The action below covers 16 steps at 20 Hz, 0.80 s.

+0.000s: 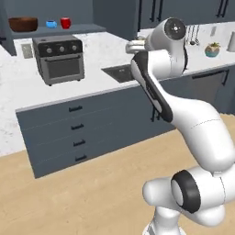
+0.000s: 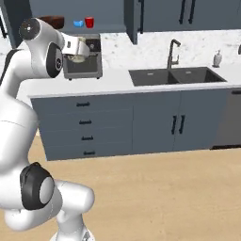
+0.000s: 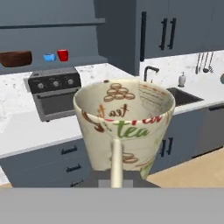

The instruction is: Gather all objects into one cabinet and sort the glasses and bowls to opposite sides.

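My gripper (image 1: 134,46) hangs in front of the counter and is shut on the pale beige tumbler (image 3: 124,127), which is printed with brown and green "tea" lettering and stands mouth up in the hand view. The tumbler (image 2: 79,56) hides the fingertips. On the open shelf of the slate wall cabinet (image 3: 65,65), up and to the left, stand the brown bowl (image 3: 15,58), the little blue bowl (image 3: 49,57) and the red mug (image 3: 63,55). From the left base they appear again: brown bowl (image 1: 23,24), blue bowl (image 1: 51,24), red mug (image 1: 65,22). The cabinet's door with its long black handle (image 3: 143,36) stands swung open.
A dark toaster oven (image 1: 59,58) sits on the white counter under the shelf. A sink (image 2: 176,75) with a faucet (image 2: 172,52) lies to the right, and a soap dispenser (image 2: 217,59) beyond it. Drawers (image 1: 75,128) run below the counter edge.
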Tool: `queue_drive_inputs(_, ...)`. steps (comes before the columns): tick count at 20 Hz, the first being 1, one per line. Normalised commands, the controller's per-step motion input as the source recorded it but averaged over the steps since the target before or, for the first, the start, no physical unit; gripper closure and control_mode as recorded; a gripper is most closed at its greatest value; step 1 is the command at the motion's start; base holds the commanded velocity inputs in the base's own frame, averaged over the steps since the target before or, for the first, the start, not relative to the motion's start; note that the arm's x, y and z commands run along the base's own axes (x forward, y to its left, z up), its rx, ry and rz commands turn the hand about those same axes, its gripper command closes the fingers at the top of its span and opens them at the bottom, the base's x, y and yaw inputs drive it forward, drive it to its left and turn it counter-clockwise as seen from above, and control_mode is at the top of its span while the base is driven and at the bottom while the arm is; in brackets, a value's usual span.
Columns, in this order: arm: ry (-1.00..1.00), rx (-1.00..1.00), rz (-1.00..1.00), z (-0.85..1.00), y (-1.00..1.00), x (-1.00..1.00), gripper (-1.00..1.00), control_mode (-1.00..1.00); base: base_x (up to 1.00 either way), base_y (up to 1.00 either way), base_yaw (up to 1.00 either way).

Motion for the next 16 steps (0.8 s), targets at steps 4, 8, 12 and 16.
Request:
queue_drive_inputs(4, 0.0, 0.0, 0.0, 0.0, 0.0, 0.0, 1.0, 1.0, 0.28, 0.16, 0.47)
queue_drive_inputs(8, 0.0, 0.0, 0.0, 0.0, 0.0, 0.0, 1.0, 1.0, 0.94, -0.07, 0.38)
queue_drive_inputs(12, 0.0, 0.0, 0.0, 0.0, 0.0, 0.0, 1.0, 1.0, 1.0, -0.13, 0.33)
queue_drive_inputs(16, 0.0, 0.0, 0.0, 0.0, 0.0, 0.0, 1.0, 1.0, 1.0, -0.2, 0.29)
